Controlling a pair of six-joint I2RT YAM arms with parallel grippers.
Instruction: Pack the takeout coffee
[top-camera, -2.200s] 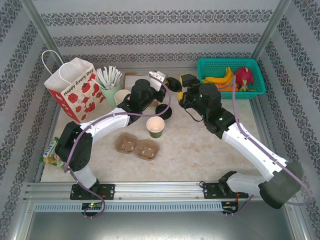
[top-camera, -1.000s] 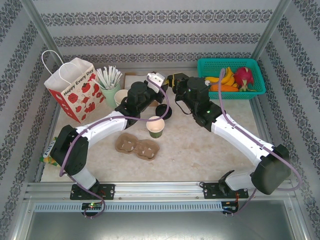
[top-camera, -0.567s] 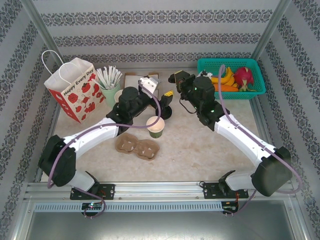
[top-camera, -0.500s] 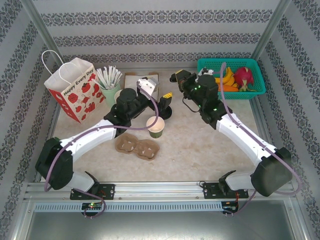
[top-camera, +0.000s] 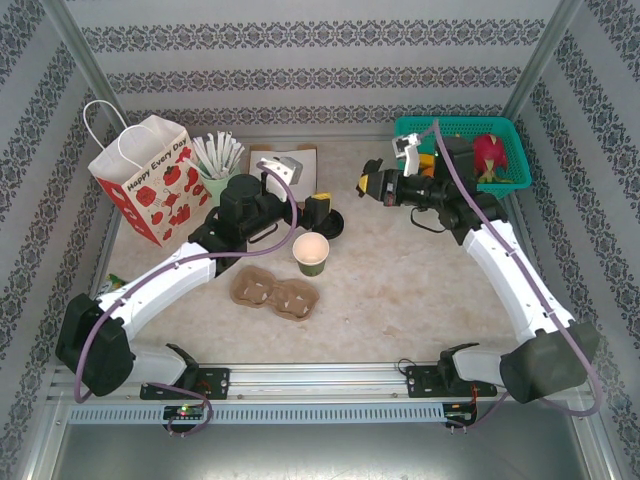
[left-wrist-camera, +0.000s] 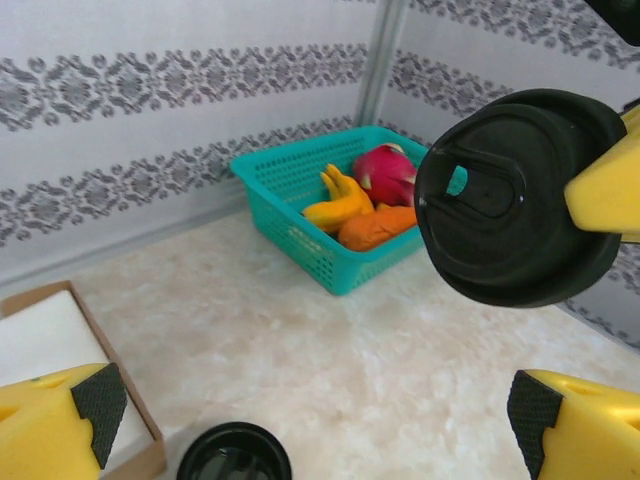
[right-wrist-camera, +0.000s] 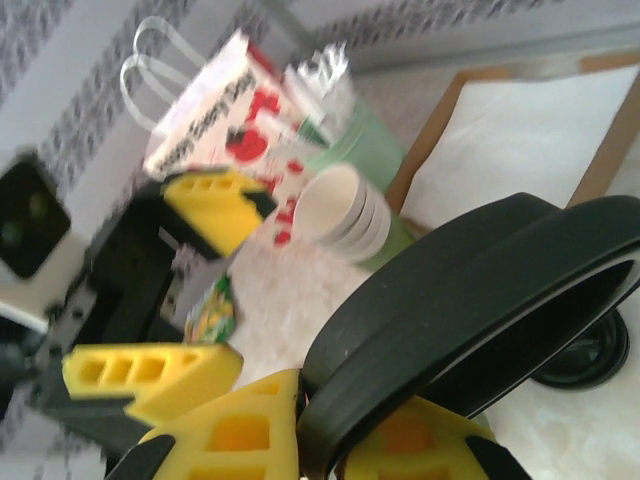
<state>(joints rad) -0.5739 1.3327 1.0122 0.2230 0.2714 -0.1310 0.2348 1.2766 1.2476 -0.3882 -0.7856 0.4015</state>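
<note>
Nearest: cardboard carrier (top-camera: 275, 291). Just behind it, olive-green cup (top-camera: 311, 254) upright on table (top-camera: 400, 290), mouth open. Beyond, left gripper (left-wrist-camera: 310, 415) spread wide, holding nothing. Facing it, right gripper (top-camera: 374, 186) clamped on black lid (left-wrist-camera: 515, 200), held in the air.

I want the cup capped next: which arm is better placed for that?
Right, probably. The right fingers grip the black lid and need only carry it to the open cup; the left fingers stand open and empty.
</note>
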